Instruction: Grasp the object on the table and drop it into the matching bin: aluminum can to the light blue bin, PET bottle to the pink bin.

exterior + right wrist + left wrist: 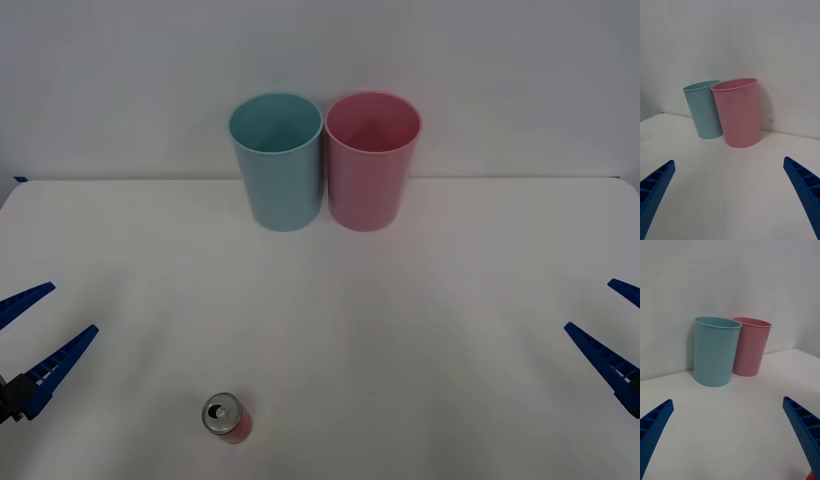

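A small red aluminum can (226,417) stands upright on the white desk (400,330), at the near edge and left of centre, its silver top and pull tab facing up. Nothing touches it.

At the far side of the desk, against the pale wall (500,70), two tall round bins stand side by side with their rims touching or nearly so. The light blue bin (277,163) is on the left and the pink bin (371,163) on the right in the front view. Both are upright with their mouths open upward, and they sit well apart from the can.

The left pincer (32,335) hovers over the left edge of the desk, near the can but to its left and clear of it. Its two blue ribbed fingers are spread wide, released, with nothing between them. In the left wrist view the same left pincer (730,435) looks toward the bins, with the light blue bin (715,352) nearer and the pink bin (751,347) partly behind it.

The right pincer (622,325) sits at the right edge of the desk, far from the can, and its fingers are likewise spread and released, holding nothing. In the right wrist view the right pincer (730,195) faces the pink bin (738,113), with the light blue bin (704,110) just behind it.
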`<control>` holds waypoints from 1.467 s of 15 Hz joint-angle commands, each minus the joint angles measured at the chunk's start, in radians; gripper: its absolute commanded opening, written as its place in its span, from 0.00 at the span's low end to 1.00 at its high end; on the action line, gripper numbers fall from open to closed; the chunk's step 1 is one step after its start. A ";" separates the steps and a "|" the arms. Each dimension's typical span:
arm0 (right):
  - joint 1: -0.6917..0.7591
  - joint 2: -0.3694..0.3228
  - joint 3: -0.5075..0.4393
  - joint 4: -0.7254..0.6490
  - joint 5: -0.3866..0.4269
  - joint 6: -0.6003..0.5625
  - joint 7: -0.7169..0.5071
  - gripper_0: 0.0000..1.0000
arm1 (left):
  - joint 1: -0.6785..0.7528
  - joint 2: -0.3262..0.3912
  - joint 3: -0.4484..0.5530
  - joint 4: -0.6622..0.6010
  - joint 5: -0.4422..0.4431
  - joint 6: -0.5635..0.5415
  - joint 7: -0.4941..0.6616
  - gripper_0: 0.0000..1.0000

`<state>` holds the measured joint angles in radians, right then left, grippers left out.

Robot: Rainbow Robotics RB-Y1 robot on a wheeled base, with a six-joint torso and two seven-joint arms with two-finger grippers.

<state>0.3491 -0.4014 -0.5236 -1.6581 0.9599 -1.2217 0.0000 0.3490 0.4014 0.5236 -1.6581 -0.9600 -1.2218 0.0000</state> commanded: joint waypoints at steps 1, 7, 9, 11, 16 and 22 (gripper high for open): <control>0.000 0.000 0.000 0.000 0.000 0.000 0.000 1.00 | 0.000 0.000 0.000 0.000 0.000 0.000 0.000 1.00; 0.000 0.000 0.000 0.000 0.000 0.000 0.000 1.00 | -0.005 0.040 0.006 0.007 0.035 0.007 0.009 1.00; 0.000 0.000 0.000 0.000 0.000 0.000 0.000 1.00 | 0.019 0.062 0.009 0.018 0.035 -0.004 0.000 1.00; 0.000 0.000 0.000 0.000 0.000 0.000 0.000 1.00 | 0.048 0.089 0.009 0.018 0.033 -0.012 -0.008 1.00; 0.000 0.000 0.000 0.000 0.000 0.000 0.000 1.00 | 0.100 0.146 0.019 0.067 0.035 -0.081 -0.038 1.00; 0.000 0.000 0.000 0.000 0.000 0.000 0.000 1.00 | 0.085 0.217 -0.024 0.276 0.038 -0.226 -0.226 1.00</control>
<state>0.3491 -0.4014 -0.5236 -1.6581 0.9599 -1.2217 0.0000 0.4354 0.6067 0.5161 -1.4113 -0.9244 -1.4371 -0.1900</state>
